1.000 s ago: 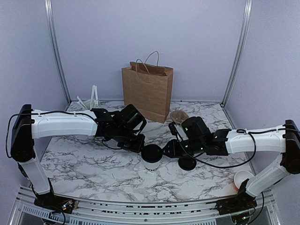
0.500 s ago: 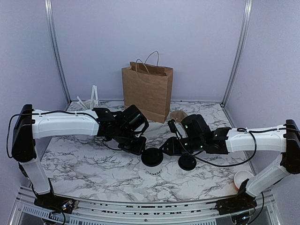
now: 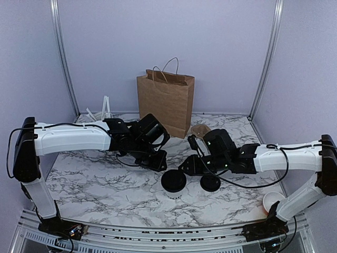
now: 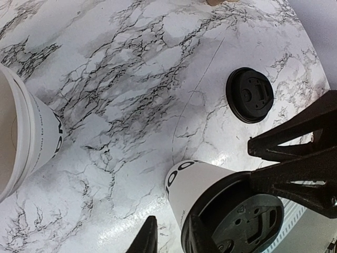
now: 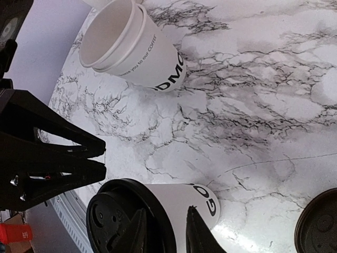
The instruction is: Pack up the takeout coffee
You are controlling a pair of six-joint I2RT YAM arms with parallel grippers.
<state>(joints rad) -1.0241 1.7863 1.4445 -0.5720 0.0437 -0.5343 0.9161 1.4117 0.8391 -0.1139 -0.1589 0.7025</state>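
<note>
The takeout coffee [image 3: 173, 182], a tapered white paper cup with black lettering and a round black plastic lid, stands near the six o'clock edge of the veined marble worktop [image 3: 100, 184]. The right end effector [image 3: 184, 167] holds its fingers parted at the lid's edge. The left end effector [image 3: 158, 161] hangs at its eleven o'clock, fingers spread

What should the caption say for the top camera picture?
Two robot arms meet over a lidded coffee cup on a marble table, brown paper bag waiting behind.
</note>
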